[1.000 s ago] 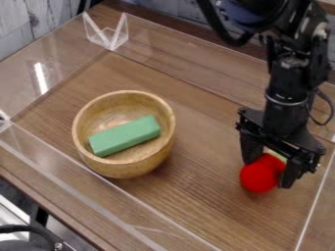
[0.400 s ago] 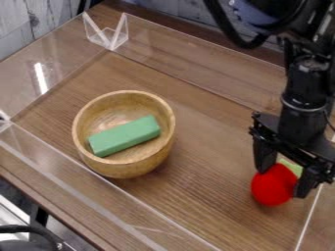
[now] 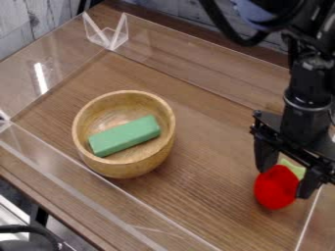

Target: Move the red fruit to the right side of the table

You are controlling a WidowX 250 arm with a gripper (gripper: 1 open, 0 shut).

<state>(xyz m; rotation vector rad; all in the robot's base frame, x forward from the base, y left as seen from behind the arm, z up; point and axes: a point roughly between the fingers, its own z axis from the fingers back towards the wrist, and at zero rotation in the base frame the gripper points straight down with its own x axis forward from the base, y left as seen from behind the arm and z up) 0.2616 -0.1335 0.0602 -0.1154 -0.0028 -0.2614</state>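
The jaws stand open around the red fruit [image 3: 275, 187] on the table [image 3: 210, 201]; the green block [image 3: 124, 136] lies in the bowl [image 3: 90, 155].

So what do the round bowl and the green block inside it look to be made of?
Round tan bowl: probably smooth wood, judging by its warm brown tone and soft sheen. Green rectangular block: possibly plastic or foam, matte, from its even colour.

Open wood lies between bowl [image 3: 123, 168] and red fruit [image 3: 276, 188] (bowl's rim stands raised).
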